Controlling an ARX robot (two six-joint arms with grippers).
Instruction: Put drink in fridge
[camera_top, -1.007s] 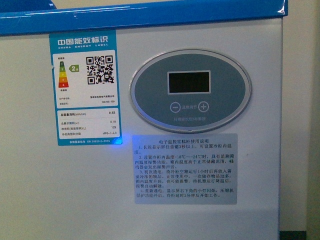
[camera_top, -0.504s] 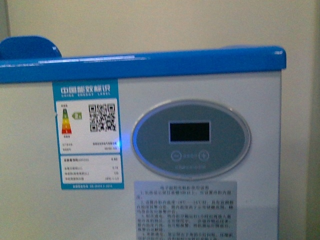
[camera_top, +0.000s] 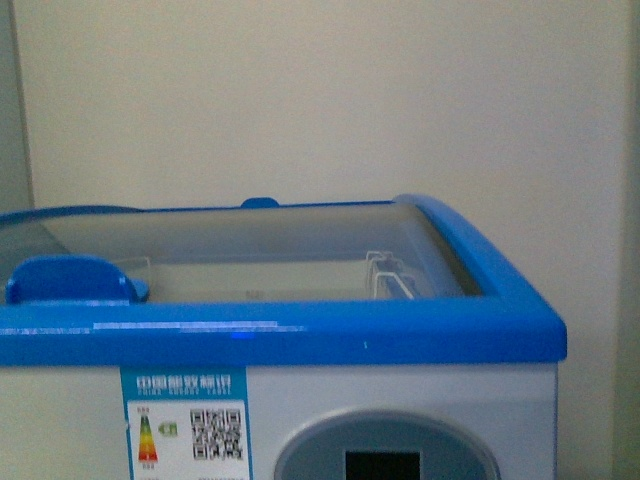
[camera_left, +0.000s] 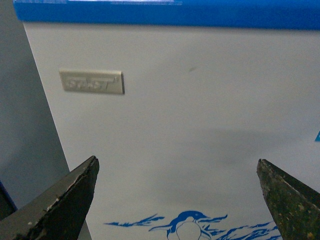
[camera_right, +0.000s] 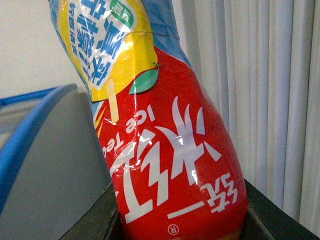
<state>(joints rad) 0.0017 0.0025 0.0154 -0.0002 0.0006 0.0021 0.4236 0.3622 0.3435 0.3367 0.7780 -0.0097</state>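
The fridge is a white chest freezer with a blue top rim, seen close in the front view. Its top shows a glass lid, a white wire basket inside at the right, and the top of the oval grey control panel. My right gripper is shut on the drink, a bottle with a red, yellow and blue label; its cap is out of view. My left gripper is open and empty, facing the fridge's white side above the penguin picture. Neither gripper shows in the front view.
A cream wall rises behind the fridge. A blue handle sits on the lid at the left. An energy label is stuck on the front. White vertical blinds hang beside the drink; a blue-rimmed corner of the fridge is next to it.
The front view has risen: the control panel and labels slid down the picture, and the fridge's blue rim, glass lid and wire basket have come into view.
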